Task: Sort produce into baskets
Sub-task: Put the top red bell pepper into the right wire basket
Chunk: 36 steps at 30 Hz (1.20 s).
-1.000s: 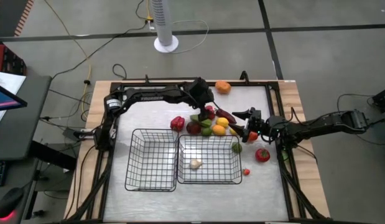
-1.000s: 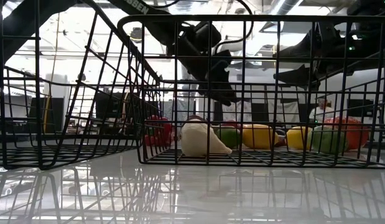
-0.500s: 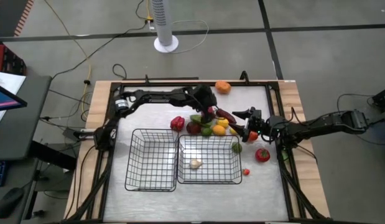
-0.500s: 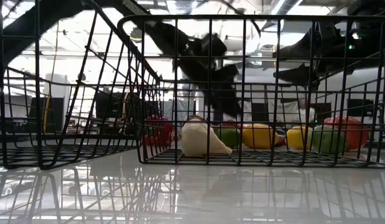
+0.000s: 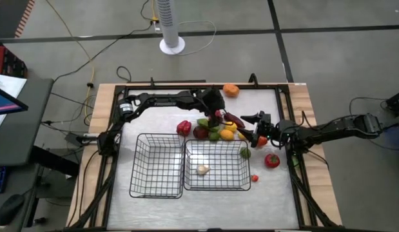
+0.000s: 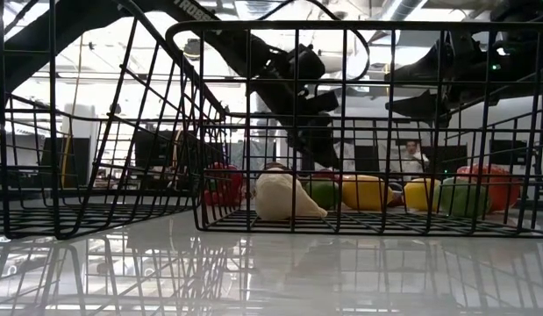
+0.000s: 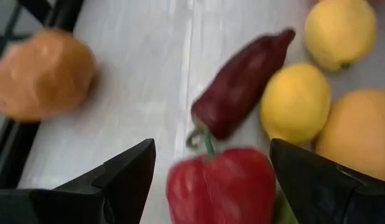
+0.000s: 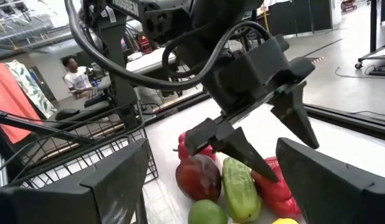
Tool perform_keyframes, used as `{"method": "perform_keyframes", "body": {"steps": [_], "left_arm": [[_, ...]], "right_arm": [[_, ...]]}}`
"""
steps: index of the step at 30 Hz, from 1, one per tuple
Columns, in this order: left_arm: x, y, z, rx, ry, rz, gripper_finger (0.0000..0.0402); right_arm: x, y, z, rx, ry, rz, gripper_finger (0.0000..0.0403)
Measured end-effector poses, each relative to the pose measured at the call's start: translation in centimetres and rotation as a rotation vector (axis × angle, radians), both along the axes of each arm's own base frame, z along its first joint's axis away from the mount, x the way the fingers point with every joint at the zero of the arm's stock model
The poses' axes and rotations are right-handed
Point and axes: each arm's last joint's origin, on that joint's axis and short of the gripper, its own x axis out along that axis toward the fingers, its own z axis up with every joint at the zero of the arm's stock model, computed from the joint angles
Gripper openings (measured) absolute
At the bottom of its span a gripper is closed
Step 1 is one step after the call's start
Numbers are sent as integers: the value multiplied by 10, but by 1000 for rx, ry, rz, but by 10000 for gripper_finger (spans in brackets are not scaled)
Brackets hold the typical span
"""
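The produce lies in a pile (image 5: 218, 129) beyond the two black wire baskets (image 5: 157, 165) (image 5: 217, 166). My left gripper (image 7: 212, 144) hangs open over the pile's far side, slanting down. Its fingers stand on either side of a red pepper (image 7: 220, 186) with a green stem, without touching it. Just past that pepper lie a dark red long pepper (image 7: 242, 84) and two yellow fruits (image 7: 295, 102). A white bulb (image 5: 203, 169) rests on the right basket's floor. My right gripper (image 5: 251, 119) waits open and level at the pile's right side.
An orange fruit (image 5: 231, 90) lies alone near the far edge. A tomato (image 5: 271, 160), a green fruit (image 5: 245, 153) and a small red one (image 5: 255, 178) lie right of the right basket. A person shows in the room behind (image 8: 74, 78).
My left gripper has sunk toward the pile and moved slightly toward the table's right, staying just as wide open. The produce has not moved.
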Motion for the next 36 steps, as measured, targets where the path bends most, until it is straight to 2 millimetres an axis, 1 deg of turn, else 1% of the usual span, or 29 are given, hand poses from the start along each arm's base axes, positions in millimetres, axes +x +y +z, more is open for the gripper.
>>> {"method": "perform_keyframes", "body": {"steps": [3, 7, 9, 12, 15, 19, 21, 24, 28, 31, 36], "left_arm": [[-1, 0, 5, -5, 42, 8, 304], [-1, 0, 20, -21, 56, 29, 304], [-2, 0, 20, -27, 61, 27, 304], [-4, -1, 15, -56, 94, 29, 304], [-2, 0, 8, -55, 103, 48, 304], [1, -1, -8, -23, 151, 77, 315], [2, -2, -8, 24, 171, 102, 329], [5, -6, -12, 61, 179, 94, 355], [5, -9, -15, 83, 197, 85, 382], [5, -8, -15, 81, 202, 86, 387], [2, -3, -15, 75, 215, 90, 382]], "right_arm": [[0, 0, 0, 7, -5, 0, 379], [0, 0, 1, 6, -12, -1, 379], [0, 0, 1, 6, -12, -1, 379], [0, 0, 1, 7, -13, -1, 379], [0, 0, 1, 8, -13, -1, 379], [0, 0, 1, 8, -11, -1, 379], [0, 0, 1, 8, -10, -1, 379], [0, 0, 0, 8, -8, -1, 379], [0, 0, 1, 7, -8, -1, 379], [0, 0, 1, 7, -10, -1, 379], [0, 0, 1, 7, -9, -1, 379]]}}
